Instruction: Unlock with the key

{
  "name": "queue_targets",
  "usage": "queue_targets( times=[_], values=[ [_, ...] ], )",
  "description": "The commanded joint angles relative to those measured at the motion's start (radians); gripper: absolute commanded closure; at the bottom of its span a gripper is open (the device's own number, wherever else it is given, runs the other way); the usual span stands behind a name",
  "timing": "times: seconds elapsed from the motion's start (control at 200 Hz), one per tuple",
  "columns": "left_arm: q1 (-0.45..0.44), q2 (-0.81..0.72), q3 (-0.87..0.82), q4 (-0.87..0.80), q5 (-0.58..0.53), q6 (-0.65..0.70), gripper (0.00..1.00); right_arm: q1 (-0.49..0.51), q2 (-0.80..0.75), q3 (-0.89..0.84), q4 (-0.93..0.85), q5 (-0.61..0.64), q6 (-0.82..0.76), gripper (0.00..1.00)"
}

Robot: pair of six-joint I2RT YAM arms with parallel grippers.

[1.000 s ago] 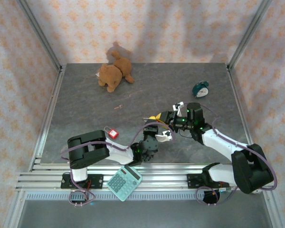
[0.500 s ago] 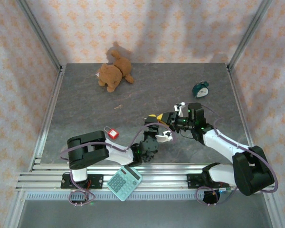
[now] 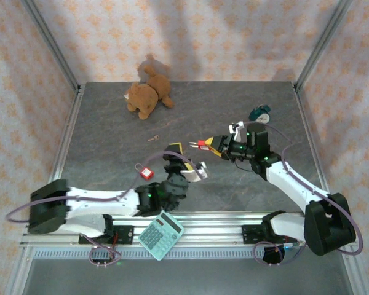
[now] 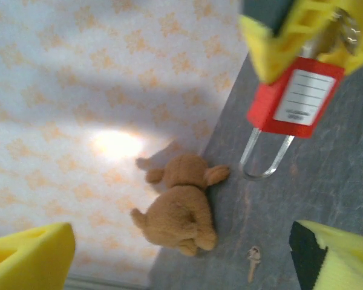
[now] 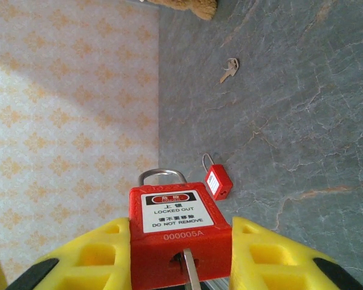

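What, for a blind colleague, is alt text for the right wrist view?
The right gripper clamps a red padlock labelled LOCKED OUT, a key in its keyhole. Beyond, a second padlock and a loose key lie on the grey table.

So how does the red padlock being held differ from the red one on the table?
The held red padlock is clamped in the right gripper, off the table; the lying red padlock rests on the grey tabletop, untouched. The held padlock has a key in its keyhole; the lying padlock shows none visible. Both: red body, silver shackle.
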Motion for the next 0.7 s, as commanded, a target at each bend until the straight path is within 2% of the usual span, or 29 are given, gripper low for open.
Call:
queue_targets(
  times=[0.0,0.06,0.15,0.23,0.47,0.696],
  values=[
    [0.090,-0.140,0.081,-0.395,0.187,-0.320,0.13,-0.007,-0.048,0.010,-0.014,0.006,-0.043,0.70],
    [0.140,-0.196,0.087,-0.452,0.332,-0.335,0.15,-0.006,-0.056,0.003,-0.012,0.002,-0.042,0.70],
    [0.189,-0.247,0.063,-0.438,0.496,-0.297,0.16,-0.007,-0.063,-0.005,-0.015,-0.006,-0.042,0.70],
    [0.234,-0.239,0.079,-0.461,0.578,-0.295,0.16,-0.007,-0.076,-0.011,-0.020,-0.008,-0.042,0.70],
    [0.357,-0.124,0.199,-0.598,0.868,-0.296,0.32,-0.007,-0.108,-0.033,-0.054,-0.016,-0.052,0.70],
    [0.423,-0.001,0.308,-0.689,1.064,-0.276,0.35,-0.007,-0.126,-0.049,-0.089,-0.029,-0.076,0.70]
  ],
)
